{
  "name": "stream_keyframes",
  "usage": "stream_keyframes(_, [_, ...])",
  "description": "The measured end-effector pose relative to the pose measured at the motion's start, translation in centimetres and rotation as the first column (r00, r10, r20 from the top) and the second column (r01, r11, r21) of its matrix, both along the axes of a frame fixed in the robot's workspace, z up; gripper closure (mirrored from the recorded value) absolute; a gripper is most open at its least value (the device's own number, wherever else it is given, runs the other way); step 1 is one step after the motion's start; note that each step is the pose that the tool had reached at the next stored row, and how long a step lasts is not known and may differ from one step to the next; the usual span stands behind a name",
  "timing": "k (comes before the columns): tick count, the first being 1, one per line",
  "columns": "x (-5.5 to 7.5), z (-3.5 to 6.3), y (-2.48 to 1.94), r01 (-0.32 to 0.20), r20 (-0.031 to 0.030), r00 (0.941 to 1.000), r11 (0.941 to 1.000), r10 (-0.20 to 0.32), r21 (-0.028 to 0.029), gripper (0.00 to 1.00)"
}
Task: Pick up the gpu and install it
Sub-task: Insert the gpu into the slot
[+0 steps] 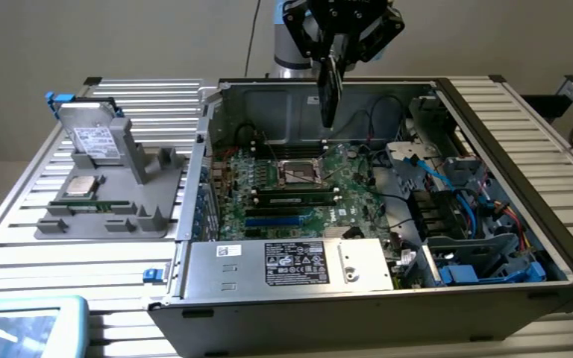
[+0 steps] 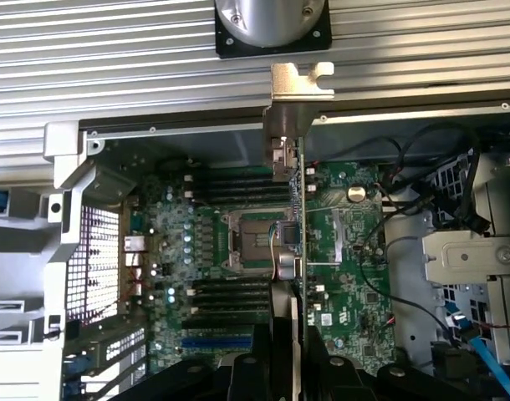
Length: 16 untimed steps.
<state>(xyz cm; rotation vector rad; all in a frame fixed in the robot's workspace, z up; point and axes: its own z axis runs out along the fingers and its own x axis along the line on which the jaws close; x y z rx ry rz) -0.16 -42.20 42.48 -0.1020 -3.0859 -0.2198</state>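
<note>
The slatted counter (image 1: pixel 27 239) carries an open computer case (image 1: pixel 366 317) lying on its side, its green motherboard (image 1: pixel 266 186) facing up. Above that board the gpu (image 1: pixel 330 93) hangs upright, edge down, with the tool (image 1: pixel 336 52) clamped on its upper end.

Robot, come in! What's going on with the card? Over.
Gripper shut on the gpu. Gpu held upright above the open computer case, not seated. Nothing seen between it and the motherboard.
</note>
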Motion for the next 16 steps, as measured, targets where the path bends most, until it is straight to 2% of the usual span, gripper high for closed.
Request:
stream_keyframes(2, [-0.02, -0.01, 0.00, -0.009, 0.0031, 1.0000, 1.0000, 0.009, 0.0001, 0.73])
stream_keyframes(4, [-0.03, -0.01, 0.00, -0.045, 0.0036, 0.9990, 0.9990, 0.045, 0.0002, 0.73])
stream_keyframes(8, [-0.03, -0.01, 0.00, -0.117, 0.0049, 0.9931, 0.9931, 0.117, 0.0000, 0.73])
stream_keyframes(11, [-0.03, 0.00, 0.00, -0.171, 0.0064, 0.9853, 0.9853, 0.171, -0.0003, 0.73])
stream_keyframes(16, [-0.03, 0.00, 0.00, -0.260, 0.0106, 0.9656, 0.9656, 0.260, -0.0011, 0.73])
